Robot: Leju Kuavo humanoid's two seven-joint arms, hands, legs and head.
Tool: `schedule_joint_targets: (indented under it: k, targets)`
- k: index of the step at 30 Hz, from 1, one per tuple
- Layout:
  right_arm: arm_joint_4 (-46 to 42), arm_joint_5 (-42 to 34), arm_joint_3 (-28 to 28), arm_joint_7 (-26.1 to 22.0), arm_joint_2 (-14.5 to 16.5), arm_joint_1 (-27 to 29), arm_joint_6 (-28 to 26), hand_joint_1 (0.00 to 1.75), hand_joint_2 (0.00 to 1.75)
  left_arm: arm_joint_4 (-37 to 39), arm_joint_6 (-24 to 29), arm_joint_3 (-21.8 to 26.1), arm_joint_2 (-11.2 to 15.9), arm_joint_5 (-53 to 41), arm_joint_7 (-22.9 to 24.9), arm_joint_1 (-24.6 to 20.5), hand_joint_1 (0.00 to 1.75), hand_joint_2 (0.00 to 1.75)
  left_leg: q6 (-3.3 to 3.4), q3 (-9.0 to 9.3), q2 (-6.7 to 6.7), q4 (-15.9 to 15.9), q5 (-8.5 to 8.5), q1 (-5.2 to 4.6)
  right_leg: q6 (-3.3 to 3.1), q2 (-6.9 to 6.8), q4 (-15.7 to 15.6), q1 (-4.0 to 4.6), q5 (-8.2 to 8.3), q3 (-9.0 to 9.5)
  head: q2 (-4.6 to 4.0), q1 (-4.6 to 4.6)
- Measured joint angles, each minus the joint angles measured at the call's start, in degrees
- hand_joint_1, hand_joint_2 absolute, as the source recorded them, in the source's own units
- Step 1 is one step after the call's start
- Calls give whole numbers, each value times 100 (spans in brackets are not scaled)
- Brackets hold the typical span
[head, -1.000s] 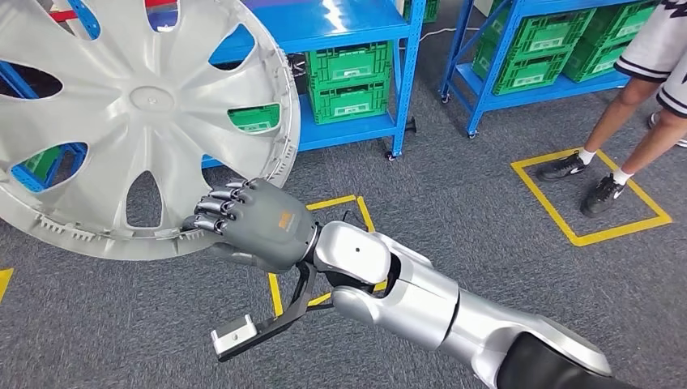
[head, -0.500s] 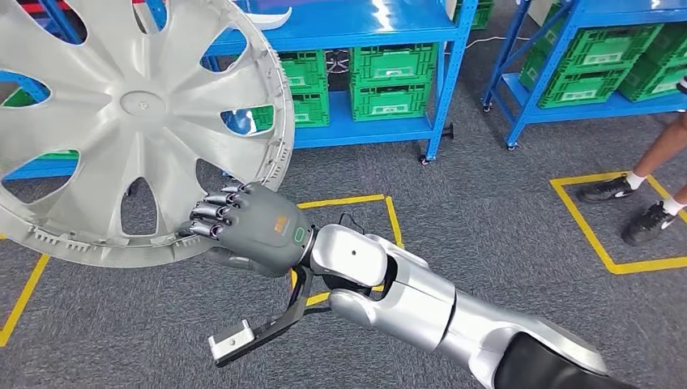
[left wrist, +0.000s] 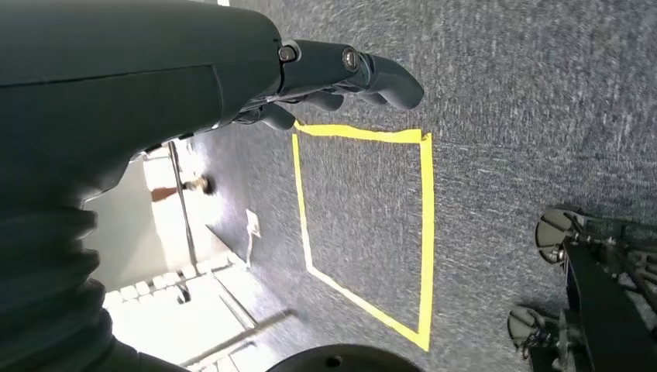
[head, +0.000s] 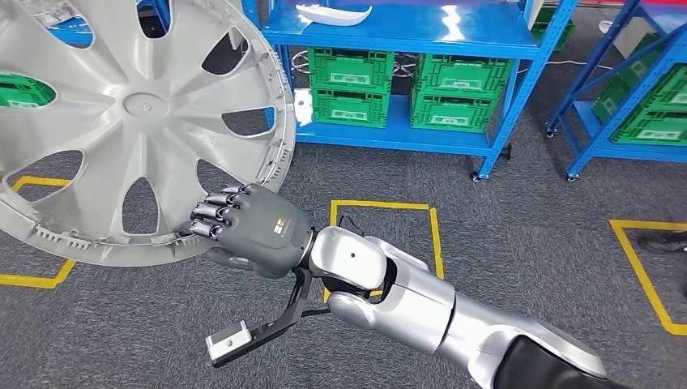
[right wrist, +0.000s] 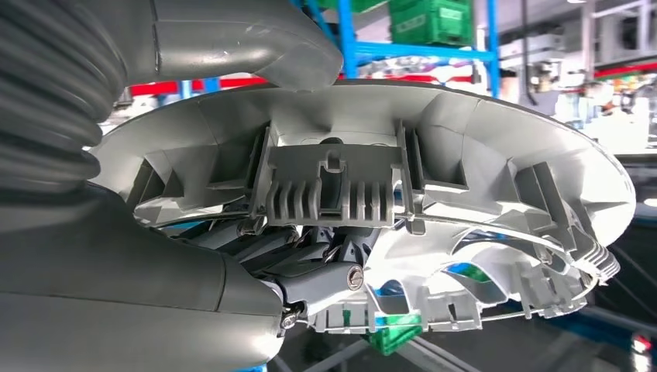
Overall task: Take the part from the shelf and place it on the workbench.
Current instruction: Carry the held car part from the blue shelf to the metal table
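Silver-grey plastic, the wheel cover (head: 121, 121) had broad spokes with teardrop openings and clips along its ribbed rim. It was held tilted above the grey carpet (head: 502, 203), its lower edge clamped in the right hand (head: 247, 227). The left hand (left wrist: 341, 74) hung with nothing in it, fingers loosely curled. Beyond stood a blue shelf (head: 405, 24) holding green crates (head: 350, 83).

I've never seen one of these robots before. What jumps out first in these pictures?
The big silver hubcap fills the upper left of the head view, gripped at its lower rim by the dark right hand on a shiny silver arm. Behind it stand blue shelves stacked with green crates, and yellow tape squares mark the grey carpet.
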Motion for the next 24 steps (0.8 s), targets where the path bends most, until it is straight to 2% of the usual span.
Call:
schedule_joint_targets:
  k: [1,3,4,5,7,8,9,10,11,12,13,15,16,18,19,20,21,22,23,24]
  targets:
    - [0,5,-4,1,-1,-1,6,175,175,-1,-1,0,-3,-2,-1,0,0,175,-38,-21,-59,-10,25,8,-23,59,-121,16,20,48,0,-2]
    - [-1,32,-9,1,8,-2,17,175,175,0,-1,0,5,-7,-2,11,0,175,-125,-61,-165,-52,83,26,-72,-44,-163,26,64,48,0,-1]
    - [-2,51,-11,5,21,-1,25,175,175,3,-2,0,4,-9,-3,18,0,175,-156,-85,-114,-41,80,20,-106,-113,-192,18,97,55,0,-9]
    - [-3,65,-15,9,34,-2,30,175,175,5,-2,0,4,-12,2,17,0,175,-184,-138,23,49,14,10,-142,-189,-220,0,129,63,0,-28]
    - [-3,81,-31,19,48,4,37,175,175,7,-4,0,-2,-18,12,-1,0,175,-226,-373,404,582,-318,-4,-188,-355,-250,-10,164,62,0,-67]
    - [-3,85,-39,19,47,13,37,175,175,7,-4,0,-2,-20,11,-11,0,175,-254,-538,520,982,-526,4,-200,-445,-249,-7,166,52,0,-80]
    - [-2,88,-43,20,45,25,38,175,175,7,-4,0,-1,-21,6,-14,0,175,-276,-671,570,1327,-674,15,-201,-536,-248,-5,166,43,0,-81]
    - [-2,91,-44,19,44,36,38,175,175,7,-4,0,3,-21,0,-13,0,175,-295,-724,593,1520,-733,25,-199,-626,-246,-7,165,36,0,-83]
    - [-2,93,-44,17,43,42,38,175,175,8,-4,0,7,-21,0,-10,0,175,-309,-662,613,1491,-690,34,-194,-712,-244,-12,163,33,0,-84]
    - [-2,95,-44,17,43,43,38,175,175,7,-3,0,13,-21,5,-7,0,175,-318,-478,650,1223,-559,41,-184,-793,-239,-18,156,35,0,-84]
    - [-3,98,-45,17,43,40,39,175,175,5,-1,0,19,-21,9,-7,0,175,-323,-218,758,806,-411,42,-162,-872,-227,-19,143,41,0,-84]
    - [-4,105,-53,18,42,32,44,175,175,1,7,0,21,-24,12,-24,0,175,-259,178,951,139,-233,16,-92,-1005,-193,10,104,43,0,-85]
    - [-4,109,-59,19,43,28,50,175,175,-2,10,0,19,-26,12,-30,0,175,-210,249,996,-2,-216,2,-57,-1058,-183,30,90,46,0,-80]
    - [-5,118,-67,19,49,25,62,175,175,-2,14,0,18,-39,4,-28,0,175,-109,225,880,-11,-215,-11,5,-1162,-192,40,76,66,0,-67]
    - [-8,121,-69,19,54,24,66,175,175,-2,15,0,17,-48,0,-23,0,175,-74,218,816,-17,-206,-3,44,-1134,-171,26,50,75,0,-65]
    - [-15,124,-72,22,58,24,69,175,175,0,15,0,17,-57,-1,-22,0,175,-36,213,753,-25,-194,6,81,-1019,-88,8,-22,51,0,-64]
    - [-22,128,-79,27,59,26,72,175,175,0,16,0,16,-65,3,-28,0,175,-1,210,694,-34,-180,17,112,-846,106,-9,-155,-28,0,-59]
    - [-29,136,-85,40,54,32,73,175,175,-1,17,0,16,-71,6,-38,0,175,26,202,634,-39,-169,24,134,-644,421,-22,-337,-169,0,-53]
    - [-33,152,-91,55,45,44,74,175,175,-1,19,0,16,-78,6,-47,0,175,45,189,571,-39,-162,22,140,-506,815,-24,-532,-360,0,-48]
    - [-33,173,-95,69,35,68,75,175,175,-1,20,0,17,-88,3,-54,0,175,57,178,497,-38,-155,16,139,-442,1197,-23,-681,-550,0,-45]
